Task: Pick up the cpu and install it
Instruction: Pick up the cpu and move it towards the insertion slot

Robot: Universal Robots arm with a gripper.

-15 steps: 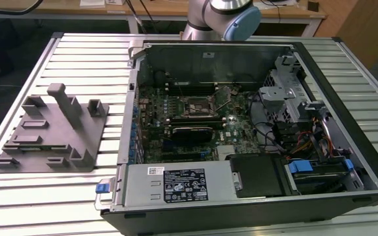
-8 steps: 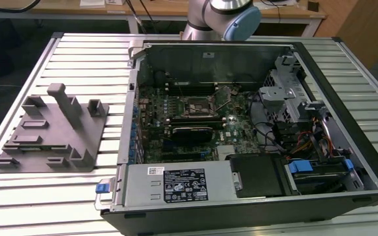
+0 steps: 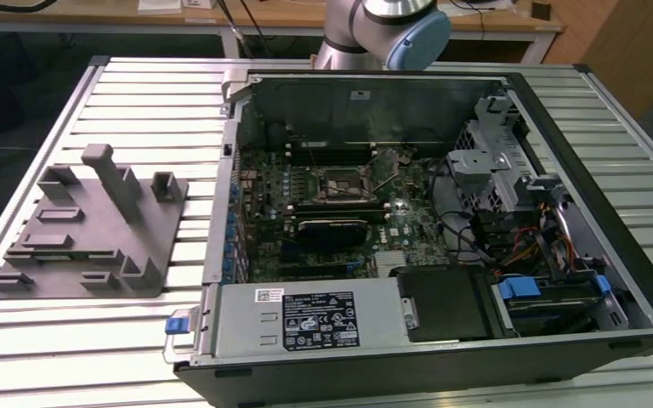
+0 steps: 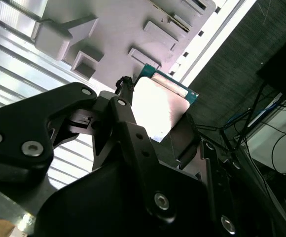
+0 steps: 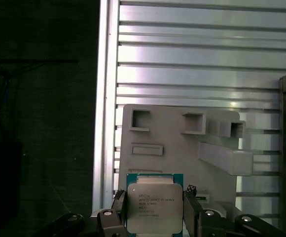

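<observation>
Gripper: in the first wrist view the gripper [image 5: 154,198] is clamped on the cpu [image 5: 154,207], with one black finger [image 5: 117,211] against each of two opposite side edges. The second wrist view shows the same hold [image 4: 158,106].
Cpu, position: held between the fingers, metal lid facing the first wrist camera. Behind it lies the grey fixture block [image 5: 182,143] on the slatted aluminium table [image 5: 182,59]. It appears lifted clear of the block, though the gap cannot be judged.
Cpu, build: thin square chip with a pale metal lid on a green board rim [image 4: 168,81].
Handling, weight: likely very light, so load on the fingers should be slight.
Handling, stiffness: judged rigid. It should not flex, but it would tilt if the pads sit unevenly.
Handling, slip: the edges are thin and smooth, so contact area is small and a twist in the grasp is possible.
Handling, fragility: the underside contacts are probably delicate, and a drop or scrape would harm them.
Hold point: the side edges, as now, with lid and underside left untouched.
Target area: an open computer case [image 3: 235,170] with the black-framed socket [image 3: 343,183] on its motherboard [image 3: 411,221].
Fixture, exterior view: the block [image 3: 88,221] sits toward the exterior view's left, beside the case.
</observation>
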